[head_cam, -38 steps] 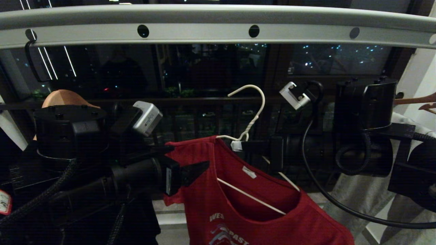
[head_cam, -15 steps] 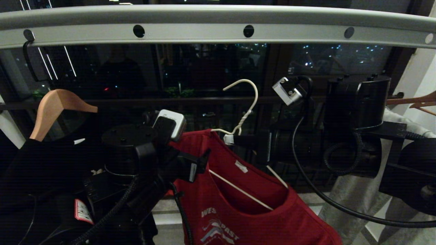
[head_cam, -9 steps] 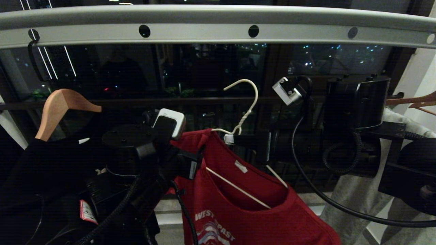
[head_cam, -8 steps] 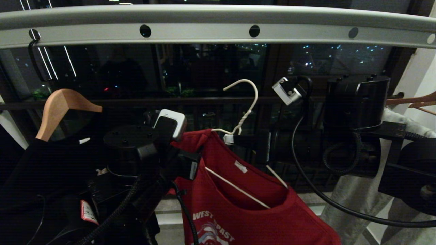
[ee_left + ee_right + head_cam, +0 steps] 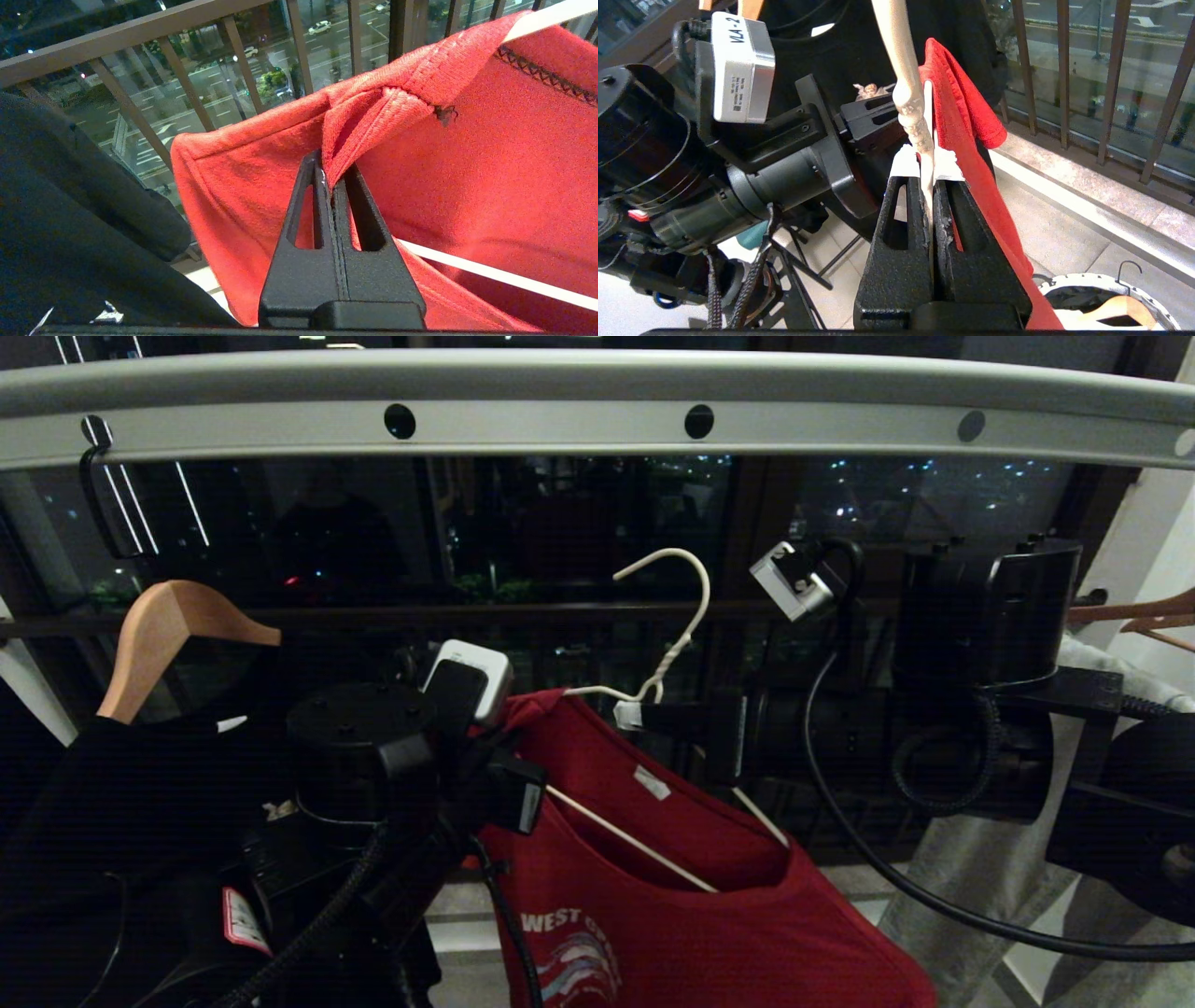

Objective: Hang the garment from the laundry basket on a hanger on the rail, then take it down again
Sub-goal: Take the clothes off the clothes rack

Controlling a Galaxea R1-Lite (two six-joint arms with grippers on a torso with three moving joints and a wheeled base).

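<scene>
The left end effector [image 5: 329, 175] has just closed: a second ago its fingers stood apart beside the red cloth, and now they are pressed together on a fold of the garment [image 5: 672, 896] at the shoulder seam, seen centre-left of the head view, where the shirt's shoulder bunches up against the black fingertips. The right end effector [image 5: 927, 186] has not changed; it stays clamped on the twisted neck of the hanger [image 5: 667, 644], in the middle of the head view. The hanger's hook is free in the air, below the rail [image 5: 597, 401] that runs across the top of the frame, and touches nothing. The shirt is only partly on: one wire shoulder lies inside the neck opening and the lower wire crosses the inside of the collar, while the chest lettering hangs toward the lower centre. With the cloth now gripped, the likely step is to pull that shoulder over the wire end, so the dressing is nearly done but the hanging on the rail is not yet begun. The laundry basket [image 5: 1106, 284] sits on the floor at the lower right of the right wrist view.
</scene>
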